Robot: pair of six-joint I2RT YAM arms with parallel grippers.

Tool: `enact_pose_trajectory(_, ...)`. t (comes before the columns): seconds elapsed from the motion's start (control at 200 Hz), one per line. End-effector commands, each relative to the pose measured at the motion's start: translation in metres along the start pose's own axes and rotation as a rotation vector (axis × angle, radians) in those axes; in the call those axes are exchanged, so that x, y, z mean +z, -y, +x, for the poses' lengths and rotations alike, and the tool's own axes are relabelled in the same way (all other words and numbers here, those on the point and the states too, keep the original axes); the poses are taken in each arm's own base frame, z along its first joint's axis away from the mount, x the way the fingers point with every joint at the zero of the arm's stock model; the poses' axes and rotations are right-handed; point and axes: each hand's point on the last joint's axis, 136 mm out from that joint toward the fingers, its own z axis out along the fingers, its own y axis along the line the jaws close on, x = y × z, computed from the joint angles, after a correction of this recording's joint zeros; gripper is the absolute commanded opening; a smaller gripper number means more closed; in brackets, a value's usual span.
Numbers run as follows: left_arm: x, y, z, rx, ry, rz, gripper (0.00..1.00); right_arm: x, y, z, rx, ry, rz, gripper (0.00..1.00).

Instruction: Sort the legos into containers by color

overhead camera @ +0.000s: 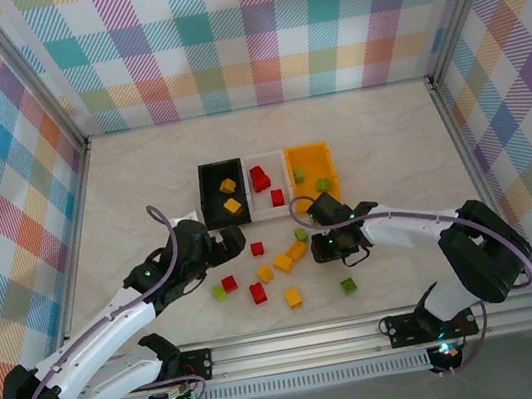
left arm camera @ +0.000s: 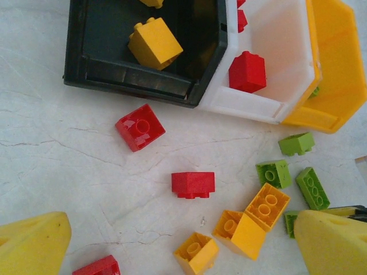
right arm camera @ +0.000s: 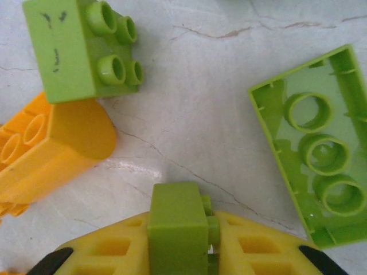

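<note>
Three containers stand side by side: a black bin (overhead camera: pixel 207 197) with two yellow legos, a white bin (overhead camera: pixel 257 204) with red ones, and an orange bin (overhead camera: pixel 308 155) with green ones. Loose red, yellow and green legos lie in front of them, among them a red brick (left arm camera: pixel 193 184) and yellow bricks (left arm camera: pixel 267 206). My left gripper (overhead camera: pixel 230 238) (left arm camera: pixel 182 252) hangs open over these, its yellow fingertips (left arm camera: pixel 34 246) wide apart and empty. My right gripper (overhead camera: pixel 317 242) (right arm camera: pixel 180 240) is shut on a small green brick (right arm camera: pixel 178 223), low over the table.
Beside the right gripper lie a green square brick (right arm camera: pixel 74 51), a long green brick (right arm camera: pixel 321 143) lying upside down and a yellow brick (right arm camera: pixel 46 149). Checked walls enclose the table, and a metal rail (overhead camera: pixel 368 330) runs along the near edge.
</note>
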Motion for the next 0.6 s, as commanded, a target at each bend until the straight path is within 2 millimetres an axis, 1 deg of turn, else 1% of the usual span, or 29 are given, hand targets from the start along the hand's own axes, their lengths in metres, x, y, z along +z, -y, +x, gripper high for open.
enact_pose_trajectory(0.0,-0.001,-0.007,-0.001,-0.016,0.011,-0.013,1.0,-0.03,-0.007,-0.02,-0.027,0.088,-0.003,0.24)
enact_pose_trajectory(0.08,0.0,-0.008,0.0,-0.017,0.007,-0.008,1.0,-0.054,-0.008,-0.036,-0.04,0.147,-0.005,0.22)
enact_pose_trajectory(0.155,0.0,-0.008,0.0,-0.02,0.007,-0.003,1.0,-0.079,-0.009,-0.06,-0.032,0.221,-0.025,0.21)
enact_pose_trajectory(0.205,0.0,-0.01,0.001,-0.025,0.009,-0.007,1.0,-0.093,-0.009,-0.077,-0.025,0.262,-0.031,0.21)
enact_pose_trajectory(0.25,-0.001,-0.01,0.0,-0.03,0.014,-0.005,1.0,-0.102,-0.009,-0.093,-0.026,0.292,-0.03,0.21)
enact_pose_trajectory(0.295,-0.001,-0.013,0.002,-0.036,0.013,-0.01,1.0,-0.107,-0.009,-0.11,-0.026,0.314,-0.021,0.21)
enact_pose_trajectory(0.35,-0.002,-0.015,0.003,-0.043,0.014,-0.01,1.0,-0.108,-0.007,-0.129,-0.017,0.333,-0.009,0.21)
enact_pose_trajectory(0.42,-0.003,-0.018,0.006,-0.047,0.005,-0.013,1.0,-0.104,-0.003,-0.154,0.006,0.345,0.004,0.21)
enact_pose_trajectory(0.5,-0.004,-0.02,0.008,-0.048,-0.005,-0.019,1.0,-0.092,0.003,-0.179,0.03,0.338,0.028,0.21)
enact_pose_trajectory(0.595,-0.005,-0.022,0.009,-0.048,-0.011,-0.026,1.0,-0.074,0.01,-0.2,0.045,0.313,0.064,0.22)
